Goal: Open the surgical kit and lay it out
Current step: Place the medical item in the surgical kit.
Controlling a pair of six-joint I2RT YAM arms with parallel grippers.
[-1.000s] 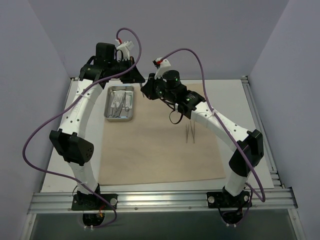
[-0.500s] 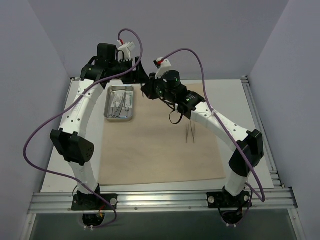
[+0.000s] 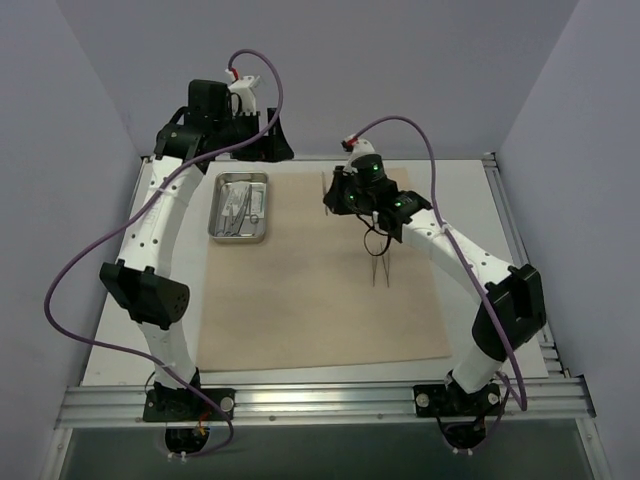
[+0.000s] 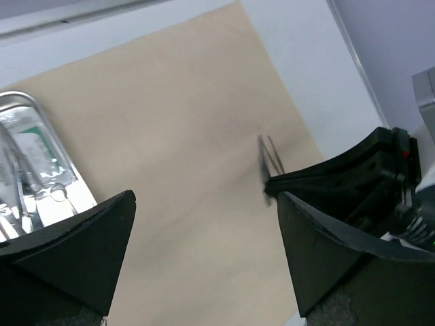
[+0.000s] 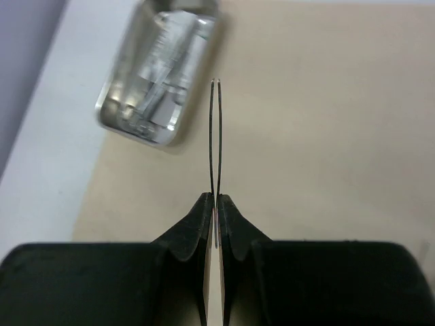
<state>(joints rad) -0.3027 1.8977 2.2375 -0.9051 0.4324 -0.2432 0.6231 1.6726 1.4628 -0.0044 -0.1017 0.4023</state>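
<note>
The surgical kit's beige cloth wrap (image 3: 320, 290) lies spread flat on the table. On its far left corner stands the small steel tray (image 3: 240, 207), holding steel instruments and a clear packet (image 4: 37, 159). Two pairs of thin tweezers (image 3: 380, 266) lie on the cloth right of centre. My right gripper (image 3: 332, 198) hovers over the cloth's far edge, shut on a third pair of thin tweezers (image 5: 216, 136) that point away from it. My left gripper (image 3: 272, 143) hangs high behind the tray, open, with nothing between its fingers (image 4: 68, 248).
White table margin (image 3: 160, 300) borders the cloth on the left, a narrower strip (image 3: 490, 280) on the right. Grey-violet walls close in the left, back and right sides. A metal rail (image 3: 320, 400) runs along the near edge.
My left gripper has opened. My right gripper has carried the held tweezers rightward, away from the left gripper.
</note>
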